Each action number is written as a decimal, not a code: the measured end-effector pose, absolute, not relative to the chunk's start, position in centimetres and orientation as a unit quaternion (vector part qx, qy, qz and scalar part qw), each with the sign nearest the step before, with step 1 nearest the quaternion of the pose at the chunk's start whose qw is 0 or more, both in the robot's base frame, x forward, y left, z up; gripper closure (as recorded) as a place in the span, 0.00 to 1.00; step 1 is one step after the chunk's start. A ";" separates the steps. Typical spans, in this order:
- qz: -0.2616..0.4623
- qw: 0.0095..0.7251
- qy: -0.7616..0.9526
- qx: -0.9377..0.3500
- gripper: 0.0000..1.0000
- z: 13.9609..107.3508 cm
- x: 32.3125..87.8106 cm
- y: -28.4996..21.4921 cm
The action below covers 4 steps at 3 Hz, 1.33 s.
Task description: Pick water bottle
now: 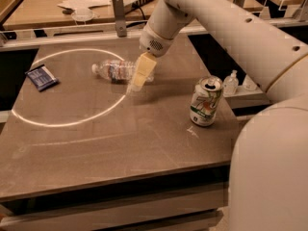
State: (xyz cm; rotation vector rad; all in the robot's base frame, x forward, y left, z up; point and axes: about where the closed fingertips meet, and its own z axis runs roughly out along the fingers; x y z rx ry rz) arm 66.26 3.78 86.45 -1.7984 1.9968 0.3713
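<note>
My hand sits over the middle-far part of the worktop, pointing down and to the left, its pale yellow tip low, close to the surface. It overlaps the right end of the water bottle in this view; can't tell if it touches it. Can't tell whether my hand is open or closed.

The water bottle lies on its side, white cap to the left and label band around its middle, across the far-right edge of a white circle marked on the worktop.

My arm comes in from the upper right.

A white-green soda can stands upright near the right edge, well apart from the bottle. A small dark blue packet lies flat at the left, across the circle's line. Two small clear pump bottles stand beyond the right edge, off the worktop, just behind the can.
</note>
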 end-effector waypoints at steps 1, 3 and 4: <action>0.139 0.203 0.719 -0.650 0.17 85.0 66.8 4.7; 0.144 0.225 0.722 -0.638 0.72 85.8 67.7 4.0; 0.153 0.256 0.702 -0.646 0.95 89.1 67.5 2.4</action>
